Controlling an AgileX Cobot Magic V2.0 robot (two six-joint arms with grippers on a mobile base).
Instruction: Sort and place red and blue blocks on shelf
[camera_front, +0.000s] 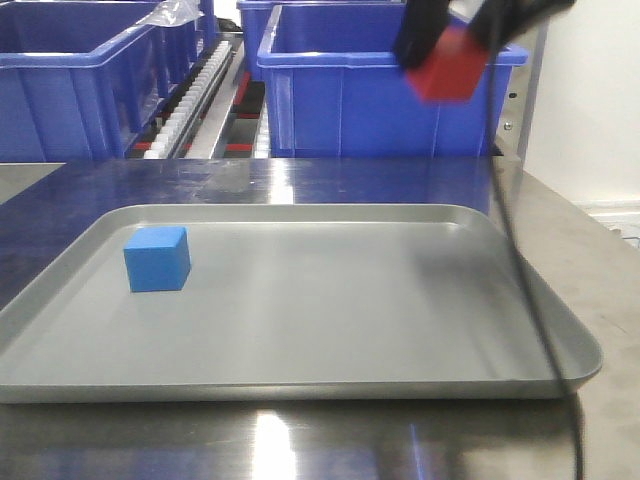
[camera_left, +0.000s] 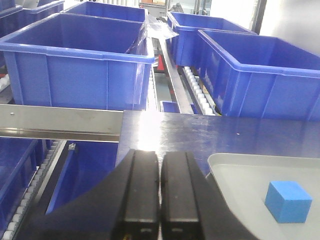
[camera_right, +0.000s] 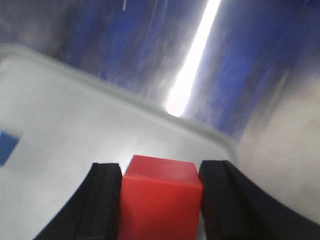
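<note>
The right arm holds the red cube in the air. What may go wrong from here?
The small red matte cube, pinched by the right jaws on two faces, might slip and drop onto the flat grey metal tray. It hangs before the large blue plastic bin and might strike it. The black cable dangling across the tray's right rim might snag.

A grey tray (camera_front: 330, 300), metal by its look, has a smooth, dull satin finish. It lies on a polished steel tabletop (camera_front: 300, 440) that is mirror-glossy along its near edge. The blue block (camera_front: 157, 258) and red block (camera_front: 447, 68) are smooth and matt. Beyond the table's far edge are lightly glossy blue plastic bins (camera_front: 380, 100), white plastic rollers (camera_front: 185, 115) and a brushed-metal front rail (camera_left: 60, 122). The fingers (camera_left: 142, 195) of the left gripper (camera_left: 160, 160) are black with a faint sheen.
</note>
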